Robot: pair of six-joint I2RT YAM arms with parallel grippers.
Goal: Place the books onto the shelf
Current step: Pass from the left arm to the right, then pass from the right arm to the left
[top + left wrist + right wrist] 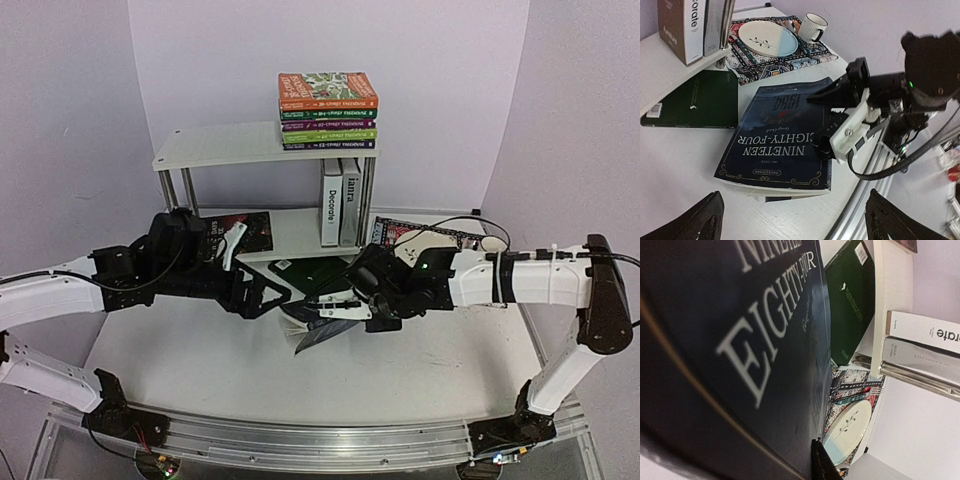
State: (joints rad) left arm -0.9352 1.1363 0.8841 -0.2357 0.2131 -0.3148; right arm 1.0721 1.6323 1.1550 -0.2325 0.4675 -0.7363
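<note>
One white table (200, 370), pale walls (430, 60) behind: left gripper (795, 222) spread wide, right gripper (827, 120) pinching the dark book (775, 150).

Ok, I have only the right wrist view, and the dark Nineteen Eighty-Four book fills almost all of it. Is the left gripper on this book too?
Observer: No. The left gripper is open, with nothing between its fingers; only the right gripper pinches the edge of the Nineteen Eighty-Four book.
Operator: Where could the book go?
Observer: The lower board is bare between a dark book lying at its left and two upright books at its right.
Operator: And higher up?
Observer: The top board carries a stack of flat books at its right end; its left half is bare.
</note>
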